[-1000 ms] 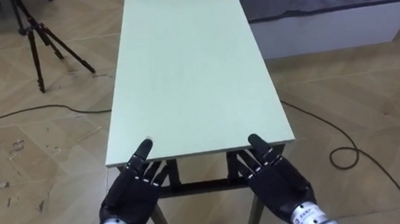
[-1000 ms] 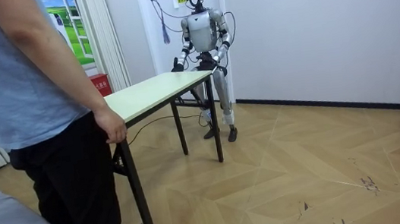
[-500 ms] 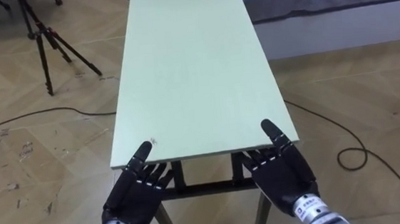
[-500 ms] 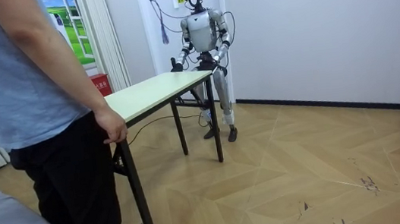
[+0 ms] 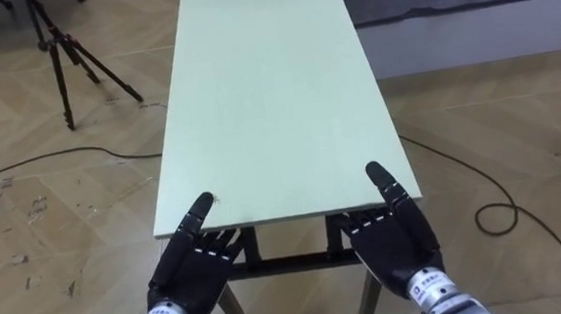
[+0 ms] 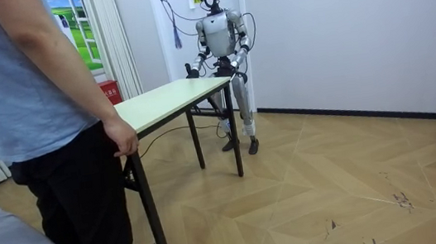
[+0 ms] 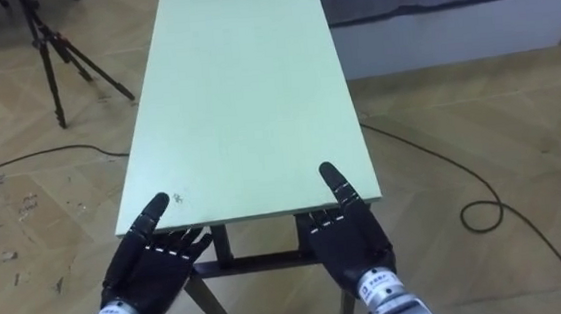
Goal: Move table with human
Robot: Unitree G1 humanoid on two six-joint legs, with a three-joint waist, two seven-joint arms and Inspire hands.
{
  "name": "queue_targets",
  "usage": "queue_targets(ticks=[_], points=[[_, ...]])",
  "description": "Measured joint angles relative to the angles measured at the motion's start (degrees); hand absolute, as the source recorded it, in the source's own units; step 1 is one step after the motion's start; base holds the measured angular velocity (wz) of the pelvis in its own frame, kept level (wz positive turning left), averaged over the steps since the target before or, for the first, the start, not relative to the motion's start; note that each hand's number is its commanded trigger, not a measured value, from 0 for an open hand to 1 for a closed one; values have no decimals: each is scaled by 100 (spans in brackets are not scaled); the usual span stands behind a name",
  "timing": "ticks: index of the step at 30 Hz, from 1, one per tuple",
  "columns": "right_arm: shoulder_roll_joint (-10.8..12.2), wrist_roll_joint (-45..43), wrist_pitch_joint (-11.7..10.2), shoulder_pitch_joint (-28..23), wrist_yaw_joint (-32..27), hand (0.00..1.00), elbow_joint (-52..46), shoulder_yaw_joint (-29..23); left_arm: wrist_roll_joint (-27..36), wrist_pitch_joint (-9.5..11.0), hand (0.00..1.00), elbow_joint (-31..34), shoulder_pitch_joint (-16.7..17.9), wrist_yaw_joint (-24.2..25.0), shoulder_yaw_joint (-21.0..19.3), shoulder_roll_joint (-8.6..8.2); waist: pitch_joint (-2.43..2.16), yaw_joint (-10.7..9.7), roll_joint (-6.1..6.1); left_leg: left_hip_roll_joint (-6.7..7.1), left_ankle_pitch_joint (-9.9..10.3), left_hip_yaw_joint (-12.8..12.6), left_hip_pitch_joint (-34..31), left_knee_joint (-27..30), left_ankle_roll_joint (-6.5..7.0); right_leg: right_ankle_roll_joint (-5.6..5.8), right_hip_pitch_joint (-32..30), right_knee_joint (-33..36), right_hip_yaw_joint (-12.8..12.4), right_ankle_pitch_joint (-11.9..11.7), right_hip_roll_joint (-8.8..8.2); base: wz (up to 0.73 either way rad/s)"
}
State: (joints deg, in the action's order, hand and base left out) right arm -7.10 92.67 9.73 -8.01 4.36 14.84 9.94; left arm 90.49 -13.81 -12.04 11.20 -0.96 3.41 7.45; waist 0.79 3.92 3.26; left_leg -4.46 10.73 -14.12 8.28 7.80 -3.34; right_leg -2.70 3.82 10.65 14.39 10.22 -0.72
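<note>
Left hand (image 5: 194, 269): set at the near left corner of the table (image 5: 272, 108), palm turned upward below the edge, thumb laid straight over the top surface; the other fingers are visible, curled beneath the near edge, but it cannot be told whether the hand clamps the edge or merely supports it. Right hand (image 5: 393, 243): same posture at the near right corner, thumb straight on the top, the other fingers curled beneath the edge; its hold likewise cannot be told. The table is long, pale green, on dark legs, and runs lengthwise away from the robot over a wooden floor. Its top is bare. A black tripod (image 5: 62, 54) stands on the floor to the table's left, and a bed (image 5: 460, 12) lies off its far right corner. In the room view the robot stands upright at one short end, both arms forward to the edge, a white wall behind it. A person (image 6: 34, 119) stands at the opposite short end with one hand (image 6: 123, 139) on that end's corner.
</note>
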Motion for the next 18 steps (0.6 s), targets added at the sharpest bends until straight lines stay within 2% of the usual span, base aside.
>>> queue_targets(ticks=[7,11,14,16,17,18], points=[[59,-23,-18,36,56,0,11,-39,18,4,0,91,-64,-180,-38,-6,13,-33,-2,-4,0,40,-98,8,0,-3,-96,19,18,-3,2,3],[91,-23,-18,35,57,0,16,-61,270,4,0,199,-61,-388,-67,-33,19,-16,-11,-3,0,35,-92,8,0,-3,-99,11,0,-2,5,-2],[100,-23,-19,36,58,0,15,-62,388,8,0,230,-61,-485,-124,-103,22,15,-16,0,0,35,-92,8,0,-2,-104,7,-10,-2,5,-1],[100,-22,-29,36,56,0,2,-70,392,22,0,261,-62,-529,-197,-229,20,65,-19,0,0,35,-98,8,0,-2,-150,16,-28,-2,6,-6],[100,-22,-34,36,54,0,-2,-71,397,29,7,265,-62,-532,-203,-250,19,76,-21,0,0,35,-103,8,0,-2,-169,22,-31,-2,6,-4],[100,-22,-41,36,45,0,-10,-71,405,41,53,271,-62,-535,-203,-262,18,90,-22,-2,0,35,-107,8,0,-3,-176,27,-33,-2,7,0]])
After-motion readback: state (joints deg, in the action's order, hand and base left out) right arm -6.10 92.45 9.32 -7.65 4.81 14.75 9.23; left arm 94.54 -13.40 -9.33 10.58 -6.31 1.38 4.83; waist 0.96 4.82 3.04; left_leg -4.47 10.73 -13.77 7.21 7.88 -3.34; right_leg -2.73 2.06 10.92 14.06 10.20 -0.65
